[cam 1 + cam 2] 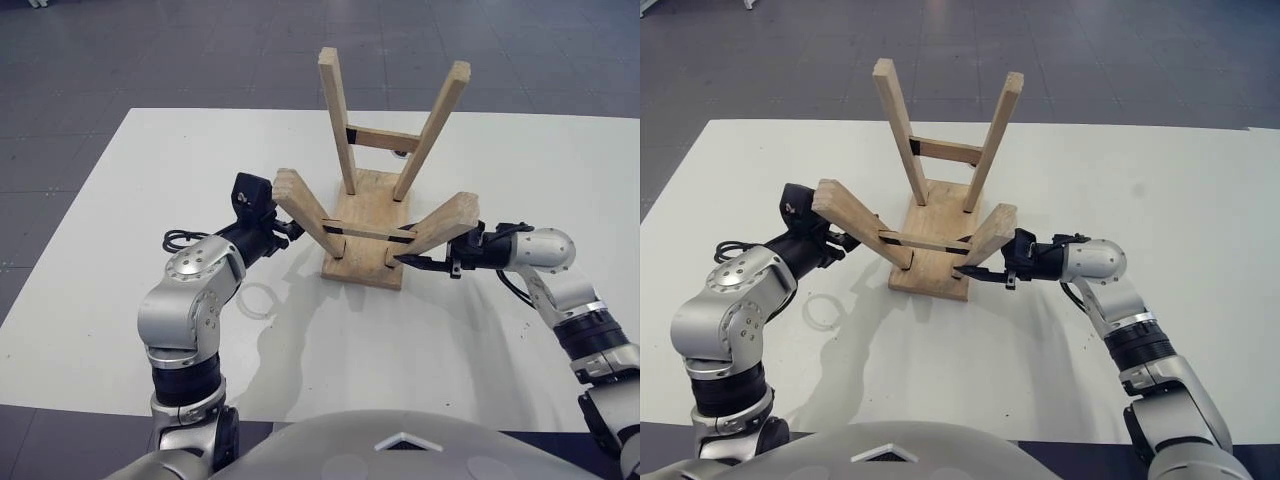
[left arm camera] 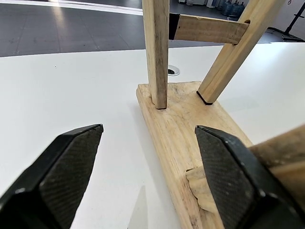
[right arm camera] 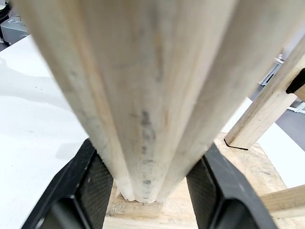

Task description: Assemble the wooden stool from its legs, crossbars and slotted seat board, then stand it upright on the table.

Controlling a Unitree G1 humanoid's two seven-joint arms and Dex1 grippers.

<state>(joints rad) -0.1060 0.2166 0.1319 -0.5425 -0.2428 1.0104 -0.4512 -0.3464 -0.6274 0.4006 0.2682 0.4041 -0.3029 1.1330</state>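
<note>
Table (image 1: 110,300) holds one seat board (image 1: 368,264), four legs (image 1: 338,115), two crossbars (image 1: 383,139); left gripper (image 2: 148,181) apart, right gripper (image 1: 410,260) clamping leg (image 1: 442,220)

table (image 1: 480,350): white | on it: wooden seat board (image 1: 365,265), flat | ring-shaped grey shadow, left of board, apart

Pale wooden slotted seat board (image 1: 362,262): no legible text or number
Pale wooden legs (image 1: 337,110): bare grain, no print
Black bands on the wooden crossbars (image 1: 352,134): plain, no characters
White table top (image 1: 120,200): no label or sign readable
Small round grey grommet (image 2: 173,71): no marking legible
</note>
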